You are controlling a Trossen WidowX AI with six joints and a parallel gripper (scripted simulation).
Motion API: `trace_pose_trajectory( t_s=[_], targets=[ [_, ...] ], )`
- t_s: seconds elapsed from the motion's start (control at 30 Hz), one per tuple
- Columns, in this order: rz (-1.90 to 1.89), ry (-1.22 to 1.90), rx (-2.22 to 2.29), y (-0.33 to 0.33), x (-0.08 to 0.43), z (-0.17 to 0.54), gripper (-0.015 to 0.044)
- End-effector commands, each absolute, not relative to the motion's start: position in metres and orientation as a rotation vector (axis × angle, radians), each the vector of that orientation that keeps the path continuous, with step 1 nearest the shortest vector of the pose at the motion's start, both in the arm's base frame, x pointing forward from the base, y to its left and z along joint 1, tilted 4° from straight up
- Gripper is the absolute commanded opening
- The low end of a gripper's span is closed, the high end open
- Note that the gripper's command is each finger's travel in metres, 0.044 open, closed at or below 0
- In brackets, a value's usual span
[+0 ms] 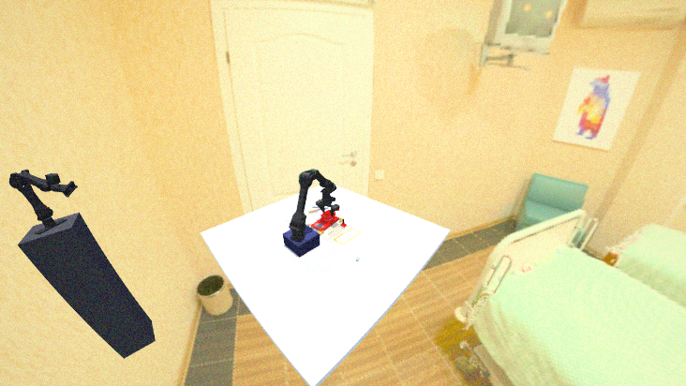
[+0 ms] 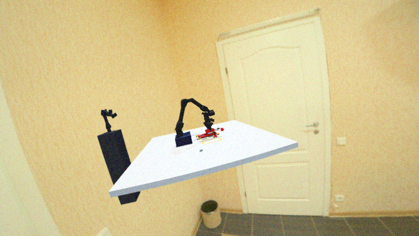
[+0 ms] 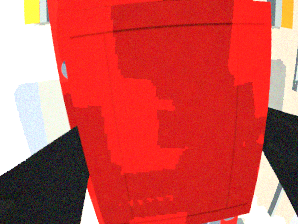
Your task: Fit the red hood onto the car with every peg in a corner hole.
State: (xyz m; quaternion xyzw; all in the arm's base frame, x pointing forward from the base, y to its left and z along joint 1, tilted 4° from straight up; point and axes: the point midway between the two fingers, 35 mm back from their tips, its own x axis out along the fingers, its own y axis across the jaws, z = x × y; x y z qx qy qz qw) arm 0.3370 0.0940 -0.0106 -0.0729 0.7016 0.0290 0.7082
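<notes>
The red hood [image 1: 328, 216] [image 2: 209, 130] [image 3: 175, 100] is between the fingers of my gripper [image 1: 329, 212] [image 2: 209, 129] [image 3: 174, 126], which is shut on its two sides. The hood is roof up over the red chassis [image 1: 318, 225] [image 2: 201, 136], at or very near deck height. The chassis deck shows beside it, toward the arm's base. The engine block and the four pegs are hidden, and I cannot tell whether the pegs are in the holes or the hood lies fully flat.
On the white table [image 1: 317, 311] [image 2: 205, 166], a small red part with a dark top [image 1: 343, 224] [image 2: 215, 135] stands beside the chassis. A yellow outline [image 1: 350, 238] [image 2: 212, 142] and a small grey piece [image 1: 357, 259] [image 2: 200, 150] lie nearer the cameras. A red part [image 2: 221, 129] lies beyond the hood.
</notes>
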Motion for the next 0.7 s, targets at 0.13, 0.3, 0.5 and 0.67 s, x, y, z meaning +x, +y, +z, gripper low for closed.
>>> trace_pose_trajectory(
  t_s=[0.13, 0.3, 0.5, 0.67],
  targets=[
    [0.067, 1.557, -0.169, 0.0933, 0.3372, -0.0151, 0.0],
    [0.067, 1.557, -0.169, 0.0932, 0.3372, -0.0175, 0.0],
    [0.067, 1.557, -0.169, 0.0929, 0.3372, -0.0204, 0.0],
    [0.067, 1.557, -0.169, 0.0928, 0.3371, -0.0228, 0.0]
  ],
)
